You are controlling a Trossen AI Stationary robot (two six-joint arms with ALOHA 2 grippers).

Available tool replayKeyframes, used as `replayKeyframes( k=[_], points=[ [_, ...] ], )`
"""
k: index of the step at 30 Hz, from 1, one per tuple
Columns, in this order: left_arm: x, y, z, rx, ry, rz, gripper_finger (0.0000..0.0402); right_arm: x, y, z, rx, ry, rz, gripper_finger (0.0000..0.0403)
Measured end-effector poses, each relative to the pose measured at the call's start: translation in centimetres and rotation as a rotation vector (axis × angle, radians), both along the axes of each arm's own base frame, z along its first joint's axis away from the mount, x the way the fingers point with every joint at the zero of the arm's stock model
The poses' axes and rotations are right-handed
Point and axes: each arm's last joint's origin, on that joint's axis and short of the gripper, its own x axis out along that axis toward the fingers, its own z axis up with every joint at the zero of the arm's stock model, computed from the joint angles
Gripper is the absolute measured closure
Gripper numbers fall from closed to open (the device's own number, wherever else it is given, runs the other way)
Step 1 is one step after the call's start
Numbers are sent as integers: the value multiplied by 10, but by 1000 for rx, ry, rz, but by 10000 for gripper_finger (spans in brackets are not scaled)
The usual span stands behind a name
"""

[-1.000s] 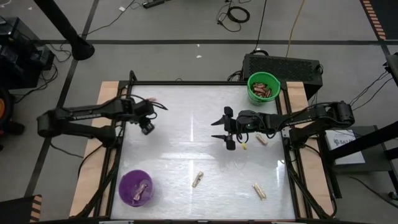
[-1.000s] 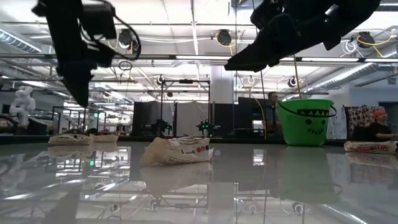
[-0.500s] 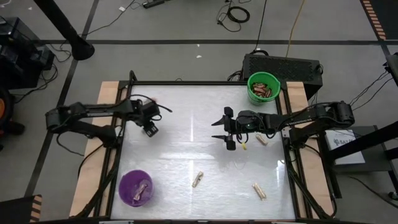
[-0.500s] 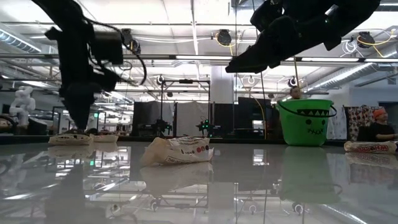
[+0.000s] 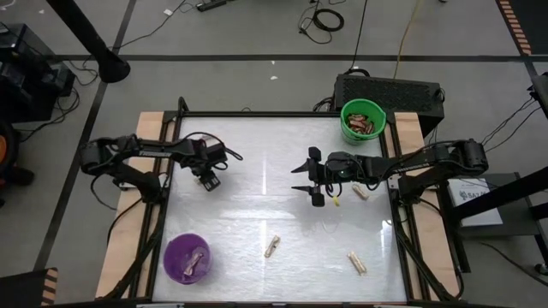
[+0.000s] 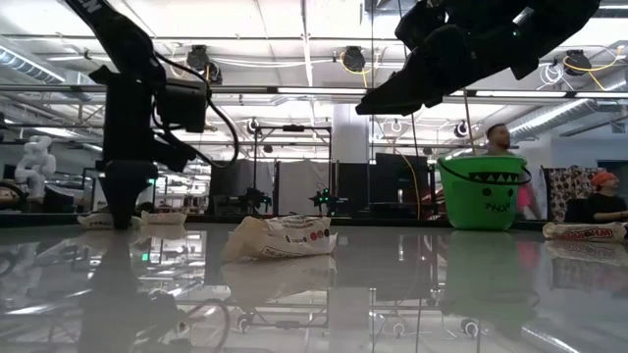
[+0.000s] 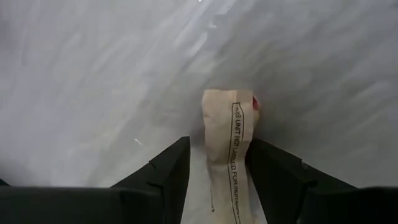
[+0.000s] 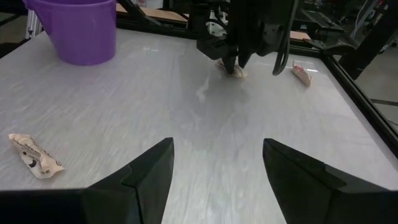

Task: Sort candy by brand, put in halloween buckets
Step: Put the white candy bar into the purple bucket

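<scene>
- Big open workshop with cables on the grey floor, and in the middle a glossy white table [image 5: 257, 214] in a black frame.
- The bright green round plastic bucket [image 5: 363, 121] sits at the table's far right corner with dark red-brown wrapped bars inside; in the low view it shows a jagged black grin [image 6: 482, 191].
- The purple round plastic bucket [image 5: 187, 257] is at the near left corner, with one pale bar in it.
- The left gripper [image 5: 208, 180] is down at the table on the left side, and its wrist view shows a pale tan wrapped candy bar [image 7: 226, 149] sitting right between the two dark fingers [image 7: 166, 171], but it isn't clamped on that bar yet.
- The right gripper [image 5: 310, 176] hangs above the table right of centre, jaws spread wide, nothing in them.
- More pale wrapped bars lie loose: one just beside the right arm [image 5: 360, 192], one near the front middle [image 5: 271, 247], one toward the front right [image 5: 356, 263].
- There's also a small red-and-white candy [image 8: 301, 73] by the table's edge, past the left arm.
- A couple of people are in the background behind the green bucket.
</scene>
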Motion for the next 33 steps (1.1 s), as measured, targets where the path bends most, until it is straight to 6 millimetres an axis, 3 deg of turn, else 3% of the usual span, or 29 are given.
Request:
replayKeyframes(
  k=[9,20,27,33],
  points=[
    [2,0,-1,-26,-17,-20,239,0,0,0,0,3,0,165],
    [6,0,3,-71,-46,-20,336,0,0,0,0,3,0,165],
    [17,-10,13,-340,-171,-13,348,0,0,-1,1,8,0,165],
    [31,-40,35,-563,-281,-71,348,-1,0,-2,12,20,-4,165]
  ],
)
